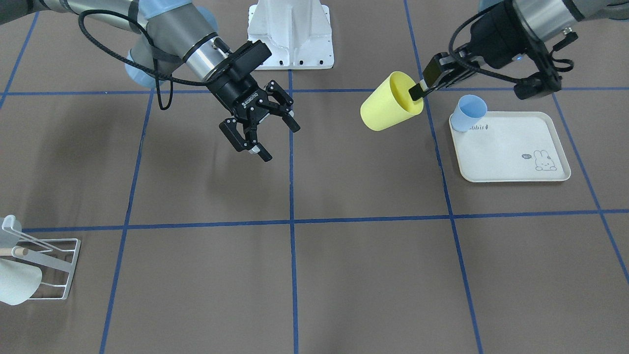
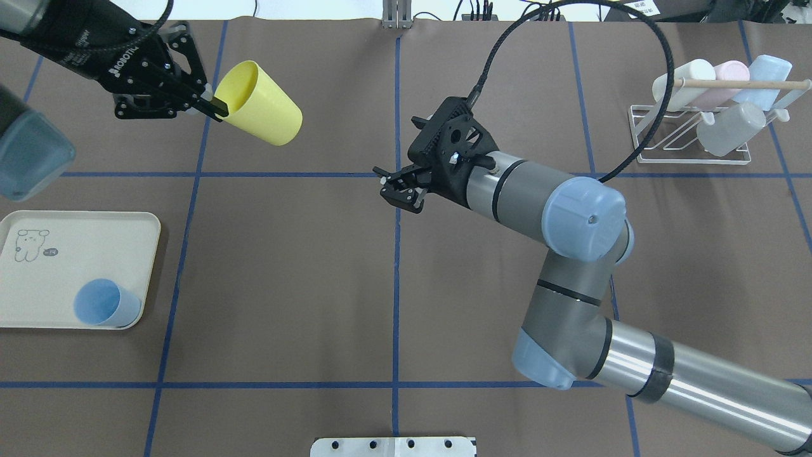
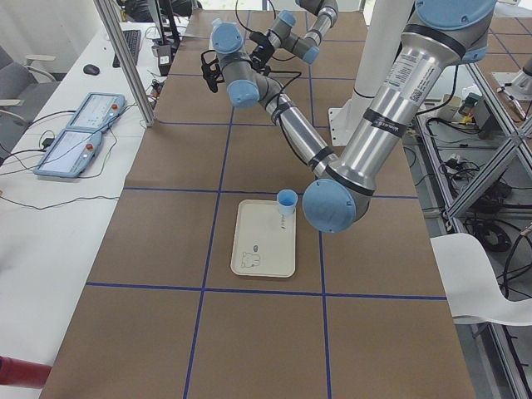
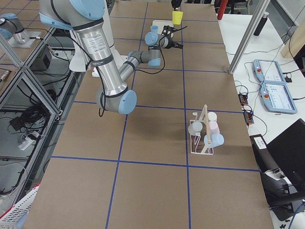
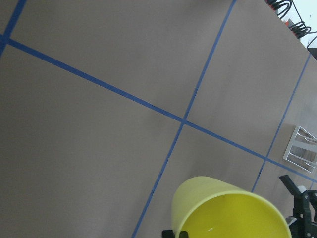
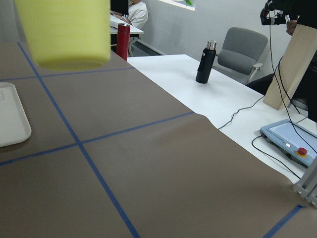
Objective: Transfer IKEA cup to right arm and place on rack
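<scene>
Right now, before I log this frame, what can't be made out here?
- Rack: front-facing view, cut off by the left edge; the cups on it show only partly.
- Yellow cup: right wrist view, blurred, its upper part cut by the top edge.
- Left gripper: left wrist view, nearly all below the bottom edge.

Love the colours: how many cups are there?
6. A yellow cup in the left hand, a blue cup on the tray, and four on the rack: a white cup, pink cup, pale blue cup and frosted grey cup.
</scene>
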`<control>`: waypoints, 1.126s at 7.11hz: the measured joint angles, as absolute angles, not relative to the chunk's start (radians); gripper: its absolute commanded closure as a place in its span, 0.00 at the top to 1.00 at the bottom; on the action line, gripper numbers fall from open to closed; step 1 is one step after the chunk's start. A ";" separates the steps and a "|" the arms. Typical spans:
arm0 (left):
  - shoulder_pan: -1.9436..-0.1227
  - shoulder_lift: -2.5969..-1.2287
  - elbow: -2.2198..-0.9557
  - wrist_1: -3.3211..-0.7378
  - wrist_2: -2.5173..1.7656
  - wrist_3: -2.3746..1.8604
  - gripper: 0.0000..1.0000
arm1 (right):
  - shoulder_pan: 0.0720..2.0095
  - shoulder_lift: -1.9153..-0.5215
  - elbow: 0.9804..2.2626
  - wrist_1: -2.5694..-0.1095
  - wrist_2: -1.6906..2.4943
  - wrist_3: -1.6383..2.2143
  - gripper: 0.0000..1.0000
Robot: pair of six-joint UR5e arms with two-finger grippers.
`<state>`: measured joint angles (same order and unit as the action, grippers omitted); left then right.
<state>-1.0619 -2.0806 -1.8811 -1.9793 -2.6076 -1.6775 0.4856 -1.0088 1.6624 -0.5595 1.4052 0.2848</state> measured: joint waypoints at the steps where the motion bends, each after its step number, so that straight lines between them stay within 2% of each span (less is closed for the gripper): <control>1: -1.044 -2.097 -1.860 -2.016 -2.607 -1.707 0.00 | 0.454 -0.982 1.622 -0.502 1.360 0.285 0.99; 8: -0.950 -2.149 -1.794 -2.057 -2.594 -1.726 0.00 | 0.399 -0.945 1.602 -0.420 1.298 0.218 0.99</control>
